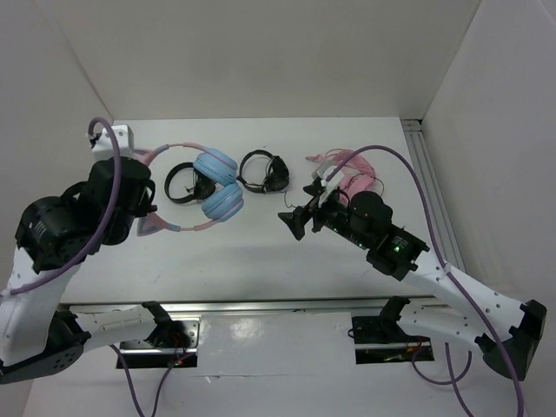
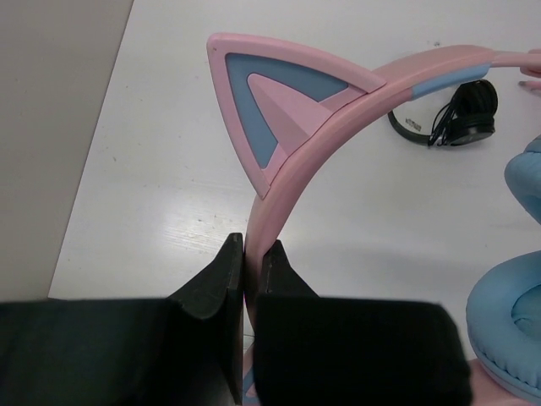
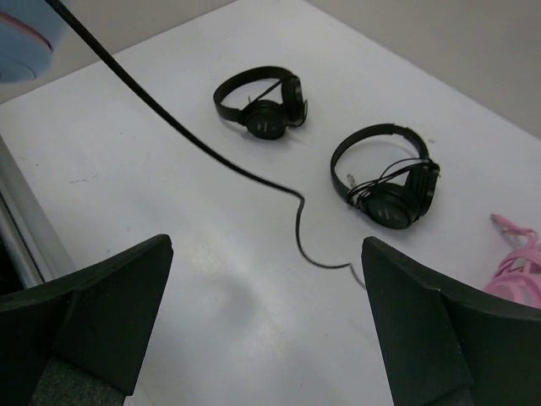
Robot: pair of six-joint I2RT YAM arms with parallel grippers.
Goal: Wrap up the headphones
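Note:
The headphones [image 1: 217, 184] lie left of centre, with two light-blue ear cups and a thin pink headband [image 1: 178, 145] with cat ears. My left gripper [image 1: 143, 208] is shut on the headband [image 2: 279, 194] just below a pink-and-blue cat ear [image 2: 270, 110]. Two blue ear cups show at the right of the left wrist view. My right gripper [image 1: 291, 221] is open and empty above the table. In the right wrist view, the thin black cable [image 3: 211, 152] runs from the blue cup [image 3: 21, 34] across the table and ends between my open jaws [image 3: 266, 254].
Two black headphones [image 1: 187, 184] [image 1: 265, 171] lie beside the blue cups. They also show in the right wrist view [image 3: 262, 106] [image 3: 389, 182]. An all-pink cat-ear headset [image 1: 347, 169] lies behind my right arm. A metal rail [image 1: 430, 182] runs along the table's right side.

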